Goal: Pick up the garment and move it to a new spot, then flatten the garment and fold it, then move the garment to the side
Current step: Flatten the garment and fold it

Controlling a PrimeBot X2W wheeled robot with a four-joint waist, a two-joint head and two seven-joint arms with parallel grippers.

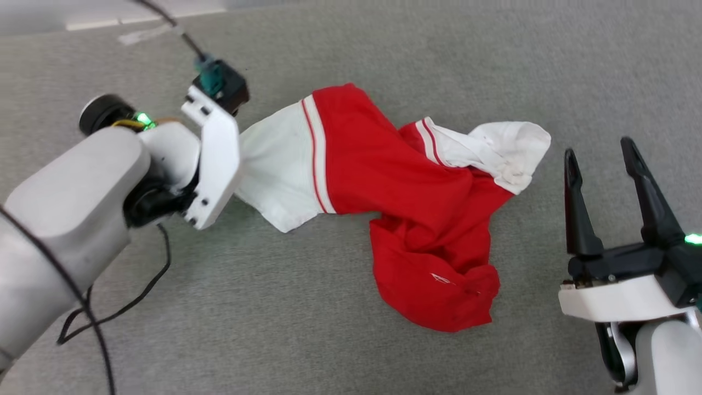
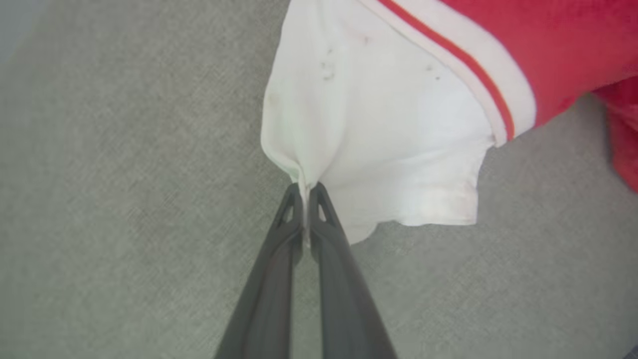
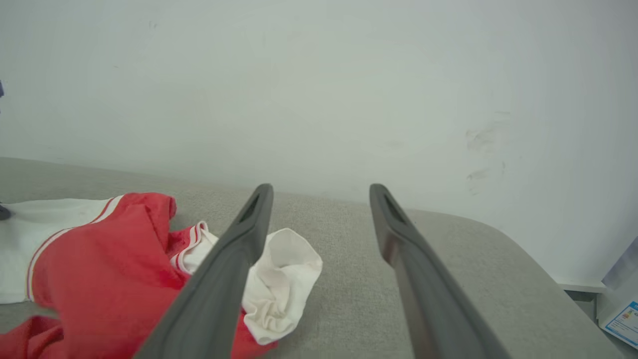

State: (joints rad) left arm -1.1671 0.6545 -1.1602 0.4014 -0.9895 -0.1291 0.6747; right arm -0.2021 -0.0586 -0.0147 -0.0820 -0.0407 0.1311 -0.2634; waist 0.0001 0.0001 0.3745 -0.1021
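The red shirt [image 1: 395,181] lies crumpled on the grey bench [image 1: 274,307]. One white sleeve [image 1: 277,164], edged with red stripes, stretches out to the left. The other is bunched up on the right.

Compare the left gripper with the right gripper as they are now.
The left gripper has its jaws shut on a white sleeve of the garment; the right gripper has its jaws wide open and holds nothing. The left gripper touches the garment at one end; the right gripper stands apart beside the other end. Both have two long dark fingers.
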